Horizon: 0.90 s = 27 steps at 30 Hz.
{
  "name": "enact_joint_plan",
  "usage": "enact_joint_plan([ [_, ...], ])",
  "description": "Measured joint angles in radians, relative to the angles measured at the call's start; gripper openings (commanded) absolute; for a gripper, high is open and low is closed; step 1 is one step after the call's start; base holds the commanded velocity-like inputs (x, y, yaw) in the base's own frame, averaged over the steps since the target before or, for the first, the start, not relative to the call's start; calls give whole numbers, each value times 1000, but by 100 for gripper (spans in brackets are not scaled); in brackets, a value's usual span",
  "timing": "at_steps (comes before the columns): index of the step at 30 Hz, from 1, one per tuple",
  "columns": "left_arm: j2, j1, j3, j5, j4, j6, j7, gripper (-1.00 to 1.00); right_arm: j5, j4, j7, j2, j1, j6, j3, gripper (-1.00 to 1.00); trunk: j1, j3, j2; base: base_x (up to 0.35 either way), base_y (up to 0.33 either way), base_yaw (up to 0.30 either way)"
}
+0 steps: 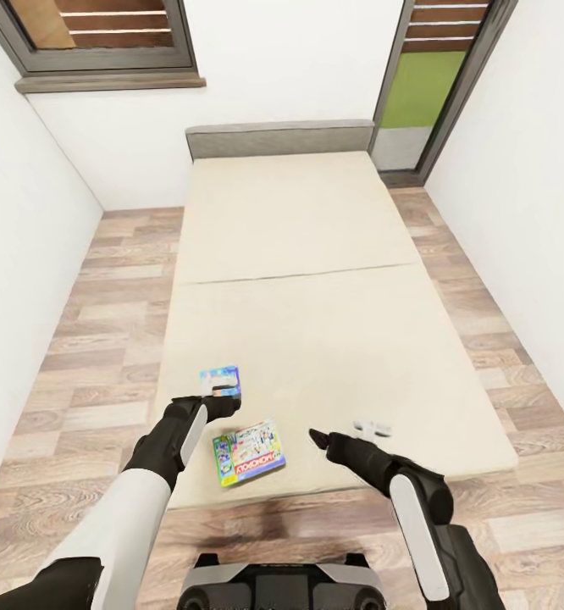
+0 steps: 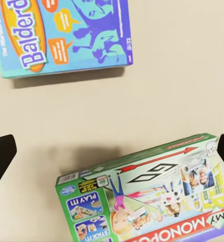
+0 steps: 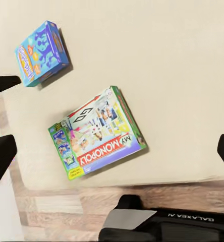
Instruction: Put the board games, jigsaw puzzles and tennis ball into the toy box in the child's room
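— Looking down from the head camera, I have both arms reaching over the near end of the bed point(image 1: 316, 254). Where are the games?

— Two board games lie flat on the mattress near its foot edge. The blue board game point(image 1: 220, 381) sits further in; the green Monopoly box point(image 1: 248, 452) lies nearer me, turned at an angle, apart from the blue one.

— How is my left arm set?

— It stretches forward and slightly inward, forearm rising from the lower left, and the left gripper point(image 1: 223, 405) hangs between the two boxes, just beside the blue one's near edge. In the left wrist view its dark fingertips point(image 2: 2, 156) stand wide at either side, spread and holding nothing, with the blue box point(image 2: 66, 33) and the Monopoly box point(image 2: 147, 196) both below.

— And the right?

— It bends in from the lower right, elbow out, the right gripper point(image 1: 320, 439) pointing left toward the Monopoly box, over bare mattress. The right wrist view shows its fingers point(image 3: 1, 156) parted and empty, both boxes point(image 3: 99, 132) point(image 3: 41, 53) lying on the bed, the robot's base point(image 3: 162, 224) beyond the mattress edge over the wood floor point(image 1: 87, 339).
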Motion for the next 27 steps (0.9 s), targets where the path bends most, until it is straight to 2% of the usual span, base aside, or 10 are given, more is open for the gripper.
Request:
enact_joint_plan([
  [1, 0, 0, 0, 0, 0, 0, 0, 100, -23, 0, 61, -19, 2, 1, -23, 100, 0, -2, 0, 0, 0, 0],
  [5, 0, 0, 0, 0, 0, 0, 0, 100, -64, 0, 335, -82, 8, 0, -96, 100, 0, -8, 0, 0, 0, 0],
  [8, 0, 0, 0, 0, 0, 0, 0, 100, -76, -1, 512, -111, 11, -3, -127, 100, 0, -13, 0, 0, 0, 0],
  [11, 0, 0, 0, 0, 0, 0, 0, 100, -83, -1, 628, -127, 13, -3, -146, 100, 0, -18, 0, 0, 0, 0],
  [14, 0, 0, 0, 0, 0, 0, 0, 100, -85, -1, 688, -134, 14, -3, -162, 100, 0, -23, 0, 0, 0, 0],
  [17, 0, 0, 0, 0, 0, 0, 0, 100, -87, -1, 719, -138, 14, -4, -174, 100, 0, -28, 0, 0, 0, 0],
  [27, 2, 0, 0, 0, 0, 0, -1, 100, -90, -1, 750, -142, 13, -3, -210, 100, 0, -44, 0, 0, 0, 0],
])
